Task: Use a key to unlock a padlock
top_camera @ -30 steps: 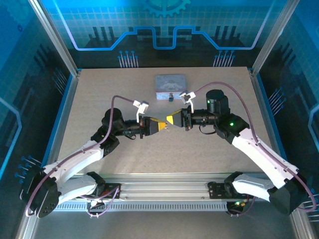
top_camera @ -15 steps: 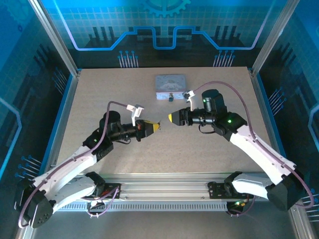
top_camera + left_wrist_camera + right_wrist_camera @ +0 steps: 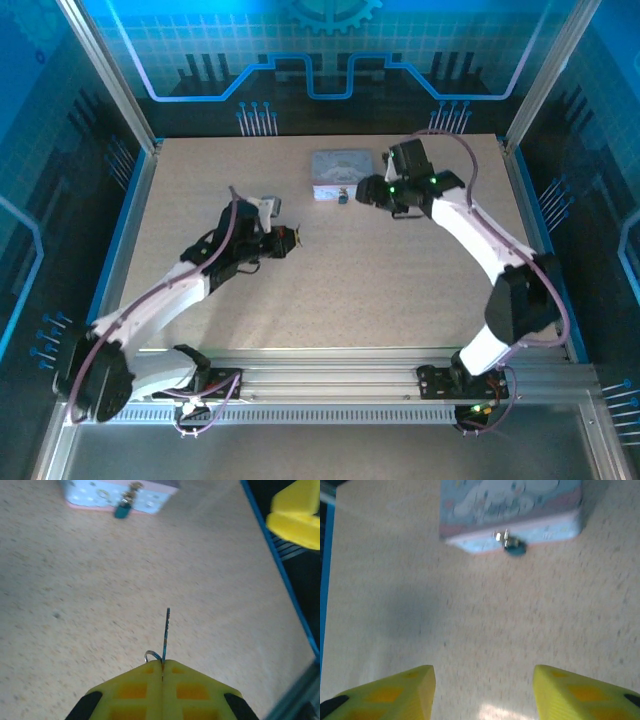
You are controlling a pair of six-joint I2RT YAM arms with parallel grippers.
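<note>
Dark key (image 3: 165, 632), tip away from fingers (image 3: 131, 691)

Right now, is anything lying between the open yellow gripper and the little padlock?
No. The right wrist view shows bare table between the right gripper and the padlock at the tin's front.

Our L arm (image 3: 160, 300) reaches fwd from its base w/ the elbow low and the wrist turned toward centre. L gripper (image 3: 291, 240) points right, and its yellow fingers (image 3: 130, 690) are pressed flat together, pinching the key (image 3: 165, 632) at the tips w/ the blade sticking straight out ahead. Our R arm (image 3: 480, 235) stretches far fwd, upper link steep, forearm angled back to the left. R gripper (image 3: 364, 190) points left & downward, and its yellow fingers (image 3: 395, 692) are spread wide apart.
</note>
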